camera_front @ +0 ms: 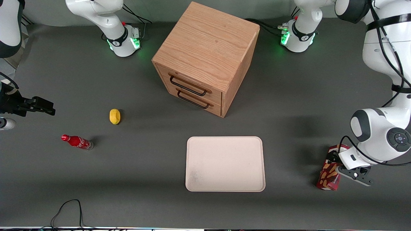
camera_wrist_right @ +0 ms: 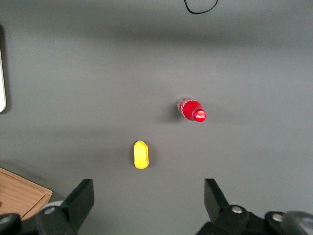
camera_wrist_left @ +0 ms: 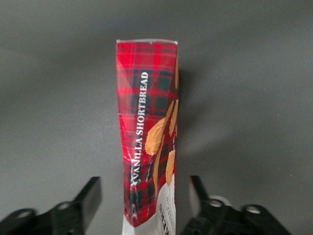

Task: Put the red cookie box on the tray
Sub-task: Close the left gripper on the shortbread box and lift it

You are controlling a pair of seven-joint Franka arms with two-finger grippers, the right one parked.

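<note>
Count: one red cookie box (camera_front: 330, 171), one tray (camera_front: 225, 164), one wooden cabinet (camera_front: 205, 57) with two drawers, one small red soda bottle (camera_front: 77, 142), one yellow lemon-shaped object (camera_front: 114, 116).
Red cookie box: a long, slim carton in red tartan print with tan cookie pictures, white lettering along one face and a white panel at one end (camera_wrist_left: 149, 147). It lies on the table toward the working arm's end, well apart from the tray.
Tray: flat, cream-white, rectangular with rounded corners and a low rim; nothing lies on it. It sits in front of the cabinet, nearer the front camera.
Gripper (camera_wrist_left: 146, 205): low over the box at its white-panel end, the two black fingers (camera_wrist_left: 88, 198) standing apart, one on each side of the carton with a gap showing on both sides.
Cabinet: light oak grain, turned at an angle, each drawer with a dark wire handle; both drawers closed.
Bottle: lying on its side toward the parked arm's end, red cap and label.
Yellow object: small, oval, matte, near the bottle.
Table: dark grey, smooth and matte.
</note>
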